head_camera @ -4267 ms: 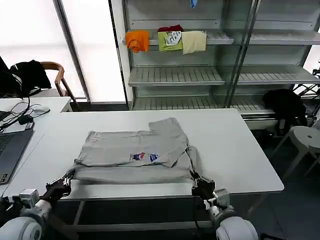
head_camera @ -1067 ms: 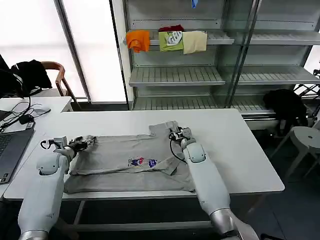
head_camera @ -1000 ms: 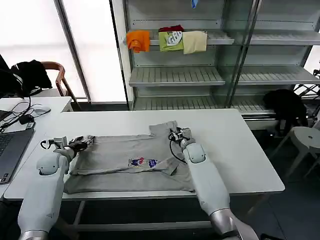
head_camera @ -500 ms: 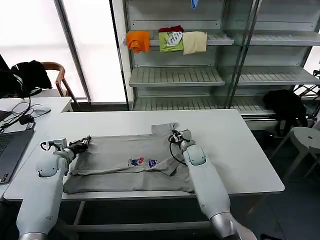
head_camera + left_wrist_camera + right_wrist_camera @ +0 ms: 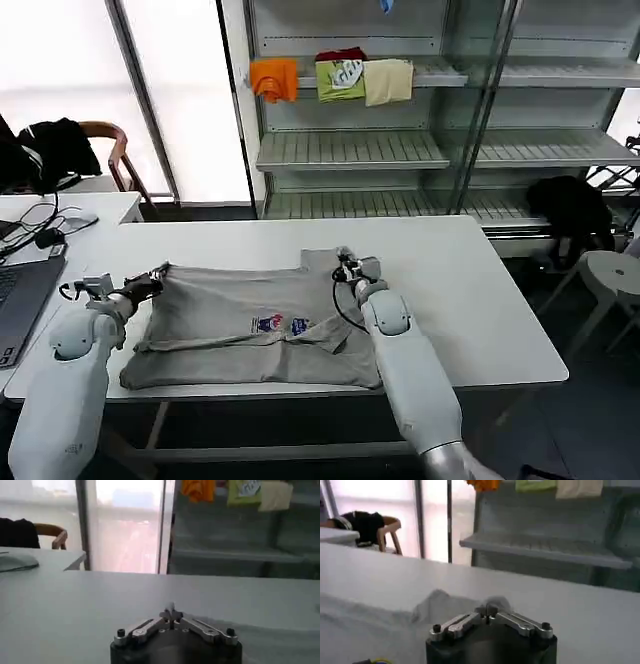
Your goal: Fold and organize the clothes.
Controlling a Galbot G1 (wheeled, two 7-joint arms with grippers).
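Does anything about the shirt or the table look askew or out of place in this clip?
The grey T-shirt lies unevenly: its near hem is rumpled and its far corners are pulled up by the left claw and right claw, both shut on fabric. Nothing looks spilled or damaged.

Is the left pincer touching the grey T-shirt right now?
Touching. In the head view the left pincer sits on the grey T-shirt at its far corner, the cloth drawn taut toward it; the left wrist view shows its tips pinched together.

Orange (image 5: 274, 78), green (image 5: 340, 79) and cream (image 5: 388, 80) garments sit on the far shelf (image 5: 350, 150); a laptop (image 5: 18, 308) lies far left.
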